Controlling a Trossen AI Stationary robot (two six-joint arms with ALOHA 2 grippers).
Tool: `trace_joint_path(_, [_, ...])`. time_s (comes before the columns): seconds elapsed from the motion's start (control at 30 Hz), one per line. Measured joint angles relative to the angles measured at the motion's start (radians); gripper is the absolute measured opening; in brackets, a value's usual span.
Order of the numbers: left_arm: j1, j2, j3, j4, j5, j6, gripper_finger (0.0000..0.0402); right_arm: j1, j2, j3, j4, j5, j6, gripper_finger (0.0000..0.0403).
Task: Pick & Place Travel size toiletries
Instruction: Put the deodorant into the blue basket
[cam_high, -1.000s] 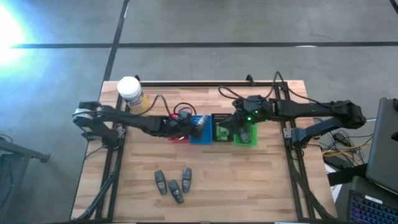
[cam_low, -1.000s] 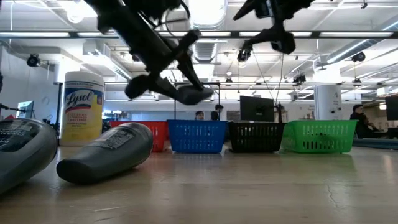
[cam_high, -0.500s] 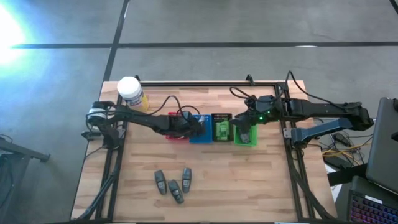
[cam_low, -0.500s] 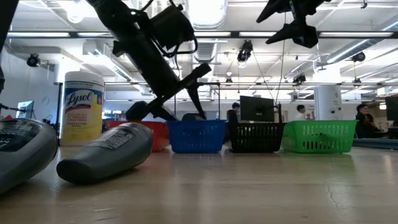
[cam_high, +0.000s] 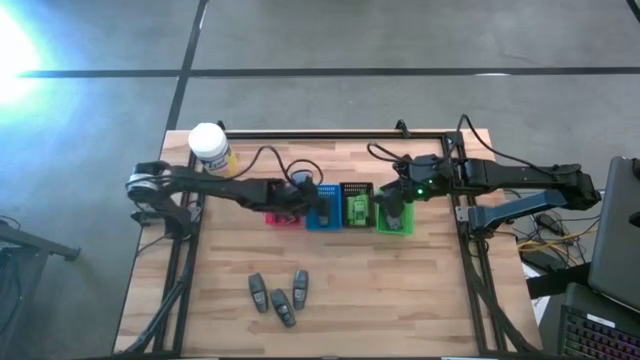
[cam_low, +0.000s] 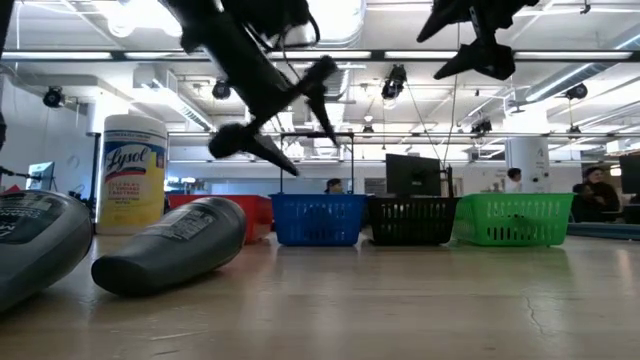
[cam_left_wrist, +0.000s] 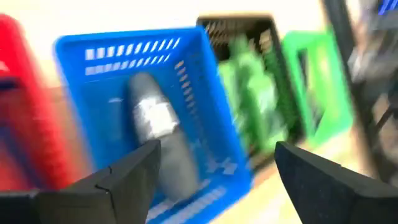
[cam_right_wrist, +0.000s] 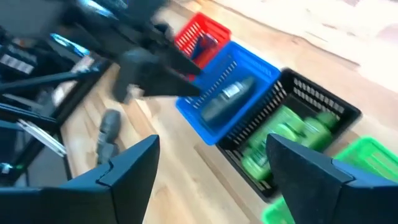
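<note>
My left gripper (cam_high: 297, 197) hangs open and empty above the blue basket (cam_high: 323, 207); the low view shows it (cam_low: 312, 150) raised over the basket row. One grey oval tube (cam_left_wrist: 155, 140) lies flat on the blue basket's floor. Bright green tubes (cam_left_wrist: 249, 102) fill the black basket (cam_high: 356, 205), and dark sticks stand in the red basket (cam_right_wrist: 202, 38). Several grey tubes (cam_high: 278, 298) lie flat on the near table. My right gripper (cam_high: 393, 207) hovers open and empty over the green basket (cam_high: 395, 220).
The yellow jar with a white lid (cam_high: 210, 148) stands at the far left corner. The four baskets sit in one row across the table's middle (cam_low: 410, 222). Two grey tubes (cam_low: 170, 255) lie close to the low camera. People show in the room behind.
My left gripper, shut on a grey tube a second ago, dipped into the blue basket, opened and let the tube go. It has since risen and hangs above the blue basket. The tube now lies in the blue basket. My right gripper moved slightly toward the right.
</note>
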Motion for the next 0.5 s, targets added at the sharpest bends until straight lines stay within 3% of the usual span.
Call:
trace_joint_path(0.17, [-0.075,-0.110,0.014,-0.317,0.106,0.401,0.0306,0.000,0.000,-0.001,-0.082,-0.002,-0.011,0.0298])
trace_joint_path(0.33, [-0.244,-0.209,-0.042,-0.475,0.298,0.866,0.0290,0.000,0.000,-0.010,-0.106,-0.006,-0.043,0.0307])
trace_joint_path(0.5, [-0.454,-0.238,-0.102,-0.524,0.274,1.252,0.0278,0.000,0.000,-0.017,-0.107,-0.006,-0.051,0.0314])
